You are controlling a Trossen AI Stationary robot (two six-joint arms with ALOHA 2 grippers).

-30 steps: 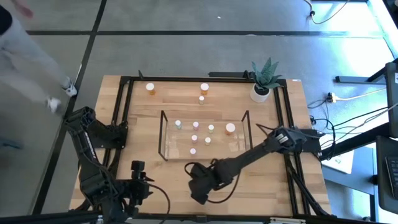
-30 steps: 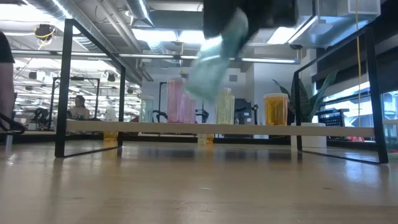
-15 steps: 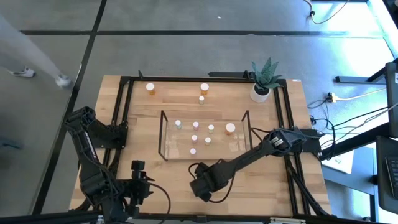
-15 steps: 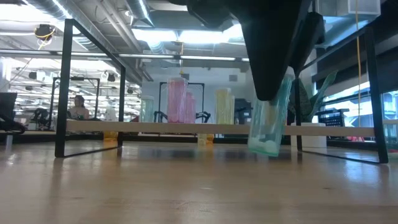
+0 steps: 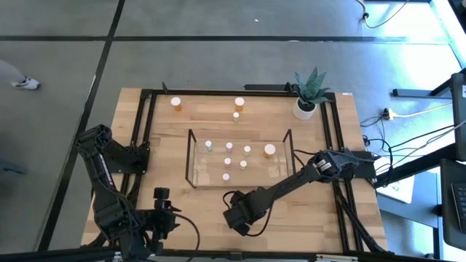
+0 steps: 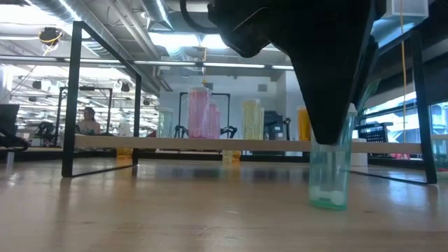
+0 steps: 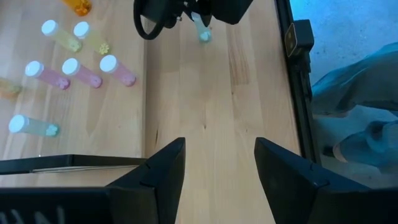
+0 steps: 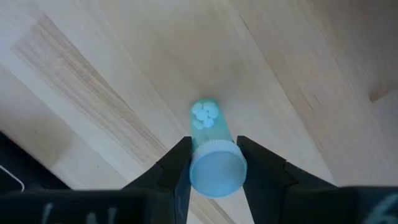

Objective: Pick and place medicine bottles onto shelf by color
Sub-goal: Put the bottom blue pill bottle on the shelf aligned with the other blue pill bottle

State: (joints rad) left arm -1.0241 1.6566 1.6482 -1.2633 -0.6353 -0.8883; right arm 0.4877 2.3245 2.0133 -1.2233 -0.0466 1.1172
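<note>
The right end effector (image 8: 213, 163) is clamped on a greenish medicine bottle (image 6: 329, 175), fingers (image 8: 177, 163) pinching just below its white cap. The bottle stands upright, base at or just above the desk (image 5: 306, 225), at 6 o'clock from the shelf (image 5: 240, 178). It looks light, rigid and smooth, with loose pills in the base; judged best held high on the body, under the cap. The left end effector (image 7: 214, 165) waits spread open at the desk's 7 o'clock corner. Farther off, pink, yellow and orange bottles (image 6: 201, 112) stand on the shelf.
</note>
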